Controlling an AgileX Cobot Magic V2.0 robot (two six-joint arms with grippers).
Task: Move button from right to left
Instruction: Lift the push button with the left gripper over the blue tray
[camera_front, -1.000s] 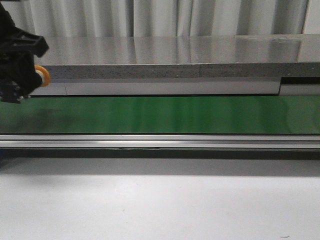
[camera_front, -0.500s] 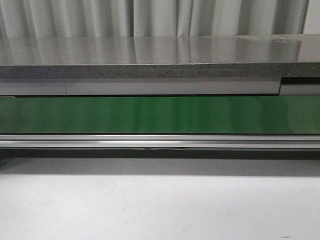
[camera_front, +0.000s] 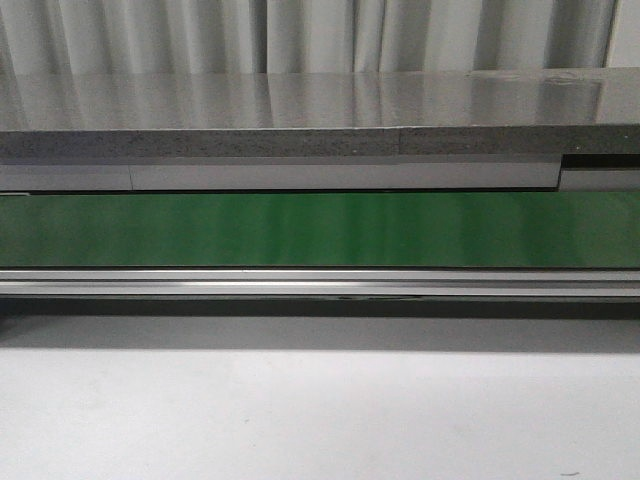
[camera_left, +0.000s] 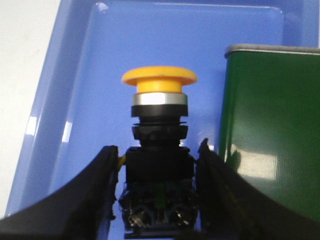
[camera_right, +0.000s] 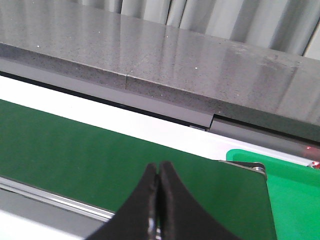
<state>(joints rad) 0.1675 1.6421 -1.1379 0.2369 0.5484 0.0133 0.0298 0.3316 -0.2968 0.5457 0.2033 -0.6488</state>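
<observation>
The button (camera_left: 158, 87) has a yellow-orange cap, a silver ring and a black boxy body with a green detail. It shows only in the left wrist view, between the fingers of my left gripper (camera_left: 156, 148), which is shut on its body. It hangs over the blue tray (camera_left: 95, 55). My right gripper (camera_right: 159, 167) is shut and empty above the green conveyor belt (camera_right: 75, 150). Neither gripper nor the button shows in the front view.
The end of the green belt (camera_left: 270, 125) sits beside the button, over the blue tray's edge. A green tray (camera_right: 295, 195) lies at the belt's other end. The belt (camera_front: 320, 230) runs across the front view with a metal rail (camera_front: 320, 283) in front and a grey counter (camera_front: 300, 110) behind.
Earlier my left gripper with the button was at the left edge of the front view. It has since moved out of that view to the left.
</observation>
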